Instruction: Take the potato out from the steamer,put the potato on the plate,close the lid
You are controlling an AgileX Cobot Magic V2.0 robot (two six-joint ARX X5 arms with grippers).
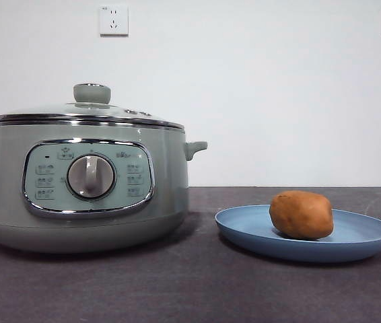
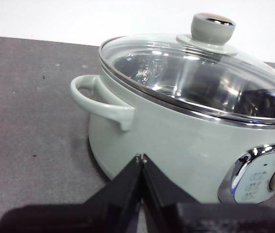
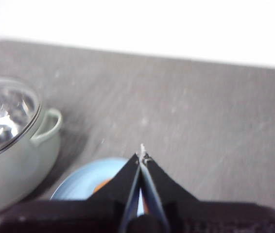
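The potato (image 1: 301,214) lies on the light-blue plate (image 1: 244,229), right of the steamer (image 1: 83,188), whose glass lid (image 1: 89,108) sits closed. The right gripper (image 3: 142,154), jaws together and empty, is held high, short of the plate. The left gripper (image 2: 141,158), jaws together, hovers beside the steamer's left handle (image 2: 96,99).

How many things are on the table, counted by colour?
Sage-green: 2, the steamer and its glass lid with a green knob
Light-blue: 1, the plate
Orange-brown: 1, the potato
Total: 4
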